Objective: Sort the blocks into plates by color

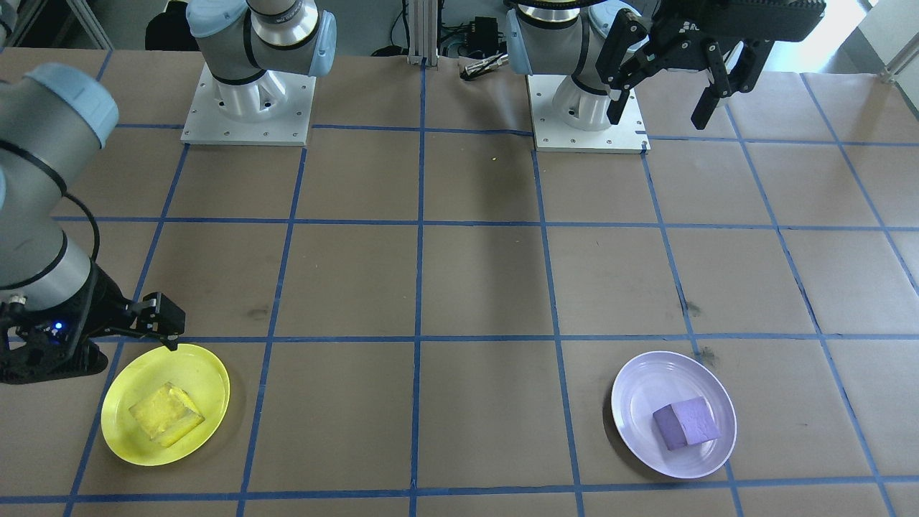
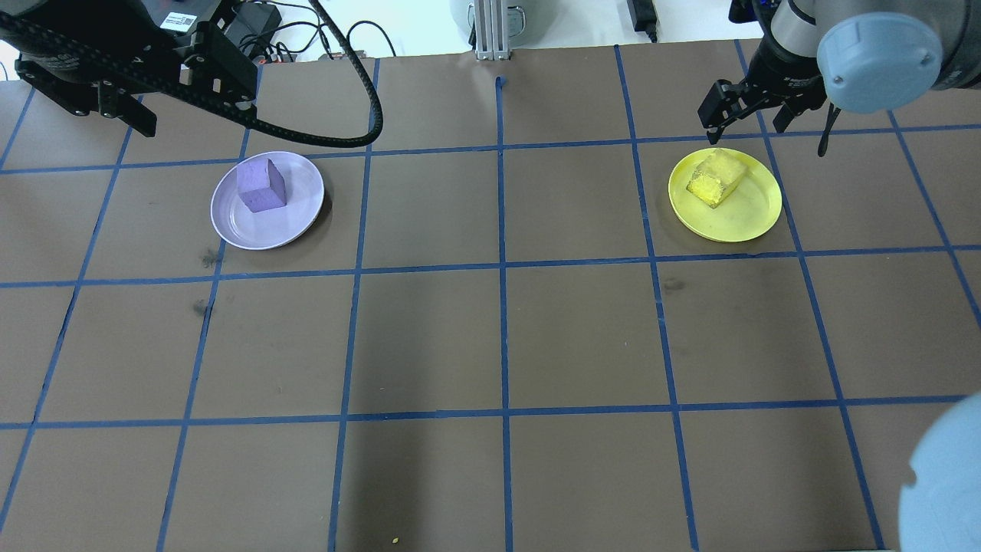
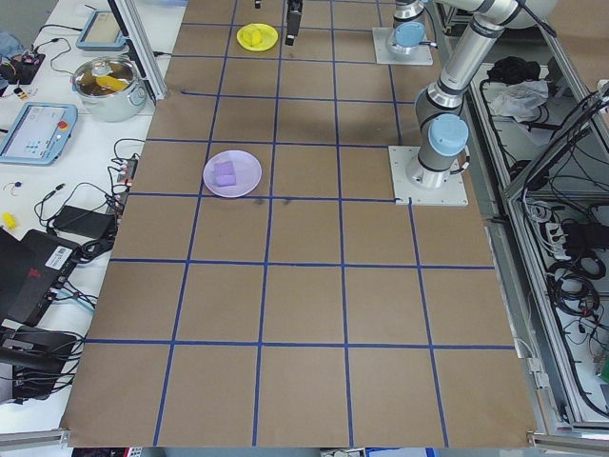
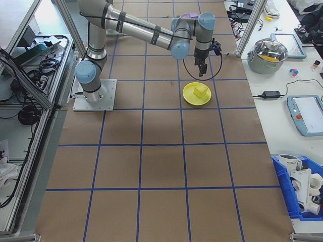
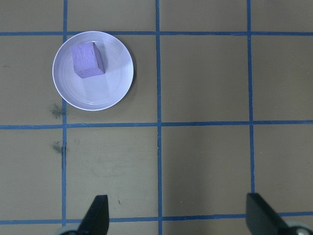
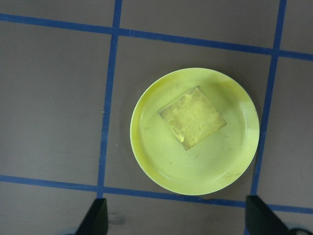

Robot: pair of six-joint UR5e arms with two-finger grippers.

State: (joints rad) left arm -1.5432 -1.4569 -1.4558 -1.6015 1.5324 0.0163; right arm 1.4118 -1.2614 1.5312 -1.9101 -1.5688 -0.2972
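Observation:
The yellow block (image 2: 716, 178) lies in the yellow plate (image 2: 747, 222) at the far right of the table. My right gripper (image 2: 747, 126) hangs open above the near side of that plate, holding nothing. In the right wrist view the yellow block (image 6: 192, 117) sits inside the yellow plate (image 6: 161, 166), ahead of the fingertips. The purple block (image 2: 260, 185) rests in the lavender plate (image 2: 303, 203) at the far left. My left gripper (image 2: 191, 103) is raised high, open and empty. In the left wrist view the purple block (image 5: 87, 59) and lavender plate (image 5: 107, 93) lie far below.
Brown paper with a blue tape grid covers the table. The two arm bases (image 1: 248, 108) (image 1: 589, 115) stand at the robot's edge. Side tables hold a pot (image 3: 109, 81), tablets and cables. A blue bin (image 4: 303, 186) sits off the table.

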